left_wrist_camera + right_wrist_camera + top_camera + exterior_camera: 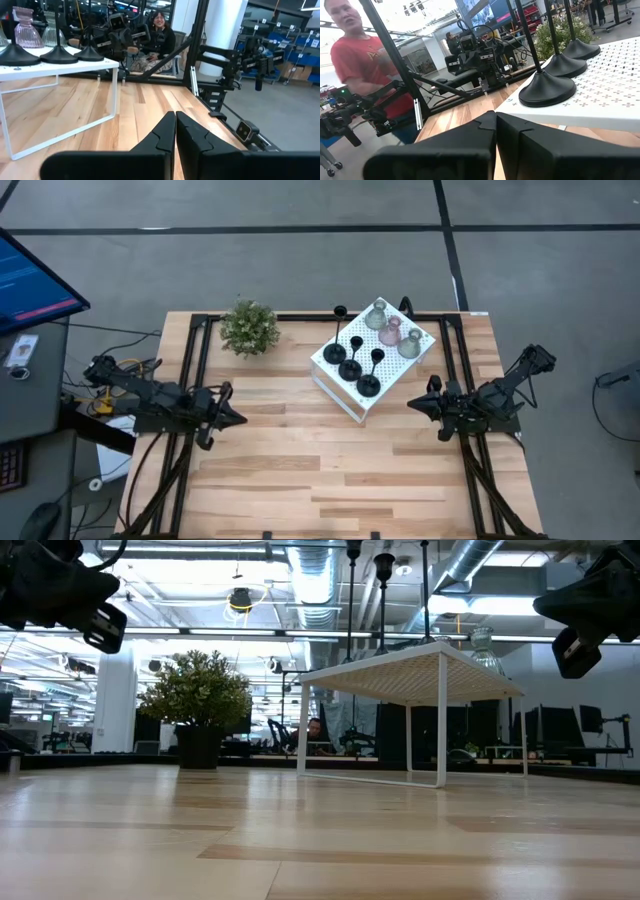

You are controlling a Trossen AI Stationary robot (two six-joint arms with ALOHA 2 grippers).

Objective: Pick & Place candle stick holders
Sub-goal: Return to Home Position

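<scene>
Three black holders (pixel 351 362) with round bases and thin stems stand on top of the white perforated box (pixel 338 386) at the table's far middle. Behind them stand three glass holders: two greenish-grey ones (pixel 377 314) (pixel 409 343) and a pink one (pixel 391 331). The black bases also show in the right wrist view (pixel 547 88) and the left wrist view (pixel 59 54). My left gripper (pixel 238 418) hovers shut and empty at the table's left. My right gripper (pixel 412 404) hovers shut and empty right of the box.
A green potted plant (pixel 249 327) stands at the far left of the table. A black frame (pixel 195 350) runs along the table's sides and far edge. People show in the room beyond, one in a red shirt (pixel 357 60). Bare wood lies in front of the box.
</scene>
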